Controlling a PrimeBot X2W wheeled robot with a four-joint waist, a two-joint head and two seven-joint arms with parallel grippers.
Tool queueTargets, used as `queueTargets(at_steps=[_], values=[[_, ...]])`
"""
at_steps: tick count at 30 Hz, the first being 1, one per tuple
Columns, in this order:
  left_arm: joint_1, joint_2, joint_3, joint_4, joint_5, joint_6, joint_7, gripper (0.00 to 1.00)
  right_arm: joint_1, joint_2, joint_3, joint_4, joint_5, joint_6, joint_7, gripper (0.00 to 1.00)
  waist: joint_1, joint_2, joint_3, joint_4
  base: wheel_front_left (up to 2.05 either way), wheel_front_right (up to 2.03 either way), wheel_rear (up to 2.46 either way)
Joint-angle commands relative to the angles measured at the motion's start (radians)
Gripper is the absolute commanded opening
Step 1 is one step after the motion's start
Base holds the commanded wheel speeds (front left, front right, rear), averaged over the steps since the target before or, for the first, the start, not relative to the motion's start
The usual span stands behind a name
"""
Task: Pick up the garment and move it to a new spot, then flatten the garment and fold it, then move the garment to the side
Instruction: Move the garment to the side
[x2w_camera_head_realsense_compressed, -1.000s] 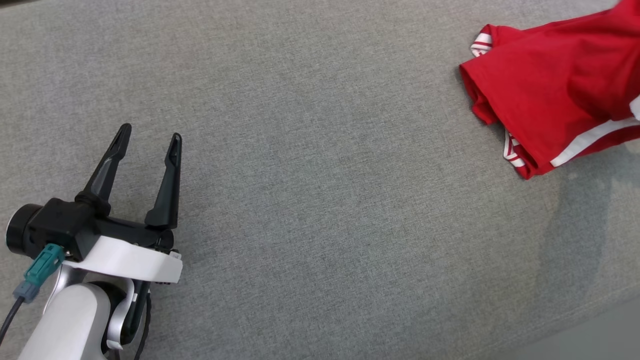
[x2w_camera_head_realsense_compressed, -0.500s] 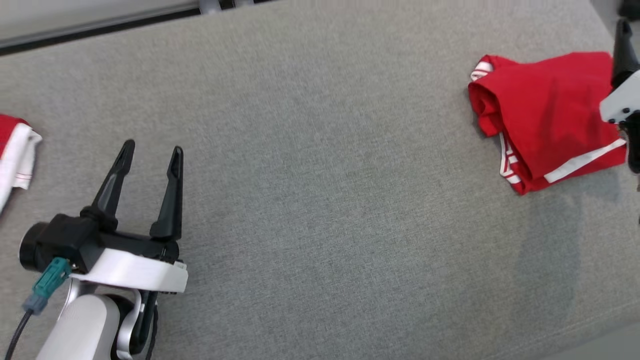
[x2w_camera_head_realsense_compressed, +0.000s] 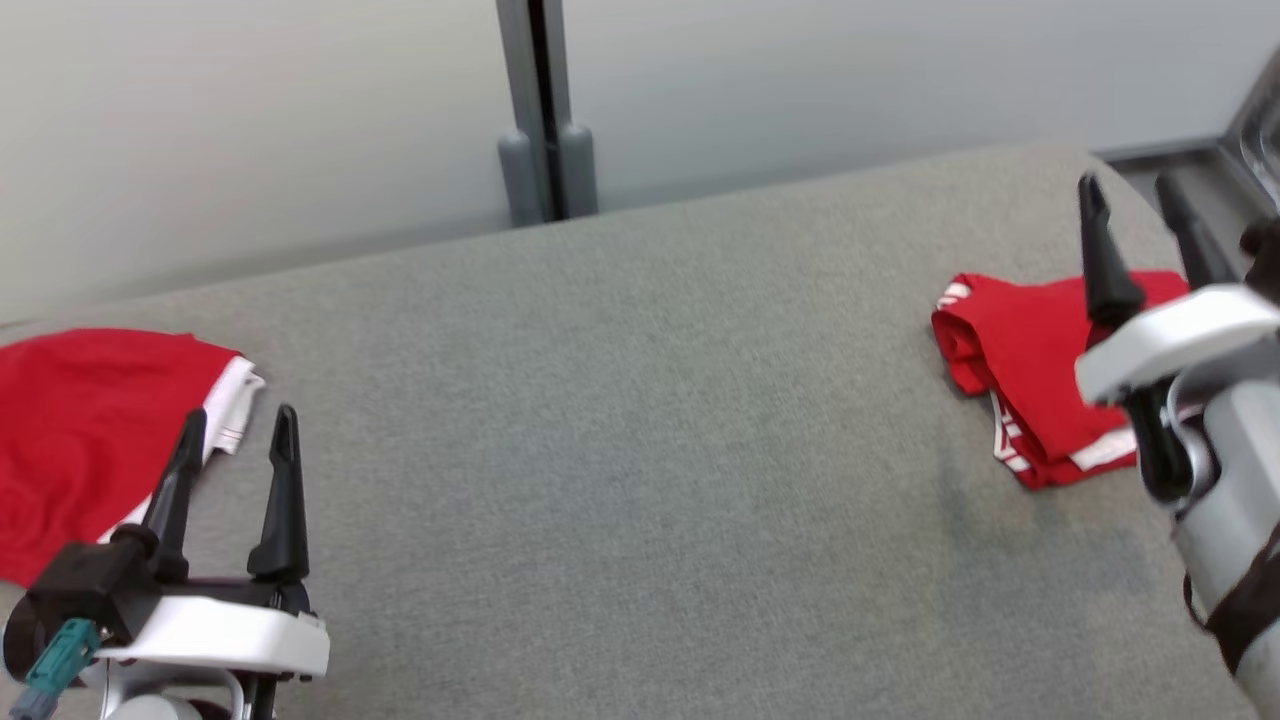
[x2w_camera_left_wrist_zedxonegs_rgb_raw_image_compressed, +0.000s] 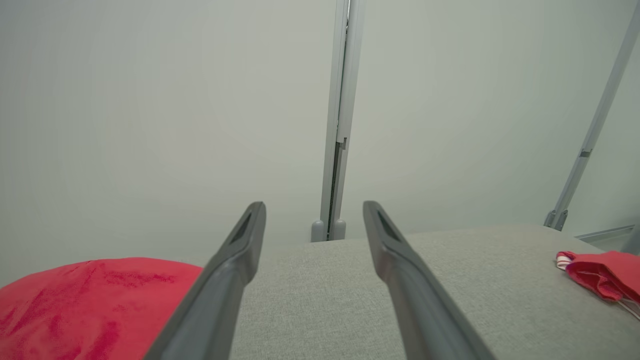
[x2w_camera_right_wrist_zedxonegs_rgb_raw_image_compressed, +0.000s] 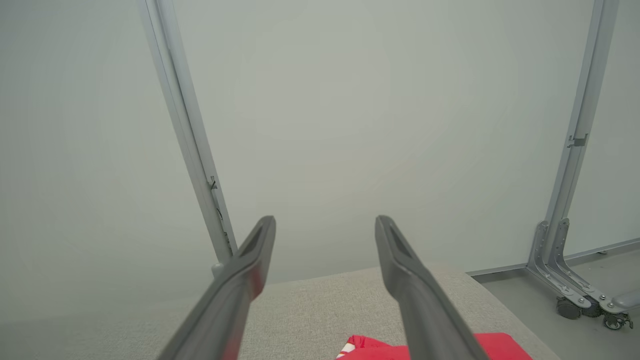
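A folded red garment (x2w_camera_head_realsense_compressed: 1030, 350) with white stripes lies on the grey cloth-covered table (x2w_camera_head_realsense_compressed: 640, 480) near its right edge. It also shows at the right of the left wrist view (x2w_camera_left_wrist_zedxonegs_rgb_raw_image_compressed: 600, 274) and at the bottom of the right wrist view (x2w_camera_right_wrist_zedxonegs_rgb_raw_image_compressed: 500, 346). My right gripper (x2w_camera_head_realsense_compressed: 1130, 188) stands open above and just in front of it, with nothing between its fingers (x2w_camera_right_wrist_zedxonegs_rgb_raw_image_compressed: 325, 222). My left gripper (x2w_camera_head_realsense_compressed: 238, 418) is open at the lower left, empty (x2w_camera_left_wrist_zedxonegs_rgb_raw_image_compressed: 314, 209). Its fingertips lie beside a second red and white garment (x2w_camera_head_realsense_compressed: 80, 430) spread at the table's left end (x2w_camera_left_wrist_zedxonegs_rgb_raw_image_compressed: 90, 300).
A pale wall runs behind the table with a grey upright post (x2w_camera_head_realsense_compressed: 540, 110) at its middle. Off the table's right end there is floor and a metal frame on small wheels (x2w_camera_right_wrist_zedxonegs_rgb_raw_image_compressed: 575, 285). The table's far edge curves down toward the wall.
The head camera has tilted up, bringing in the wall and the left garment. My right gripper has opened and let go of the folded garment, which now rests on the table. My left gripper stays open.
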Motion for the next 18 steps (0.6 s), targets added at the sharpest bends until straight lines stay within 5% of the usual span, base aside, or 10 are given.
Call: queueTargets(at_steps=[1, 18], values=[[0.018, 0.004, 0.004, -0.004, -0.005, 0.007, 0.002, 1.00, 0.039, -0.005, -0.006, -0.025, -0.012, -0.001, -0.005, 1.00, 0.0000, 0.0000, -0.069, 0.048, 0.00, 0.00, 0.00], [0.119, -0.050, 0.001, 0.073, 0.012, 0.003, -0.034, 1.00, 0.564, 0.086, -0.172, -0.400, -0.113, -0.001, -0.003, 1.00, 0.0000, 0.0000, -0.104, 0.115, 0.00, 0.00, 0.00]])
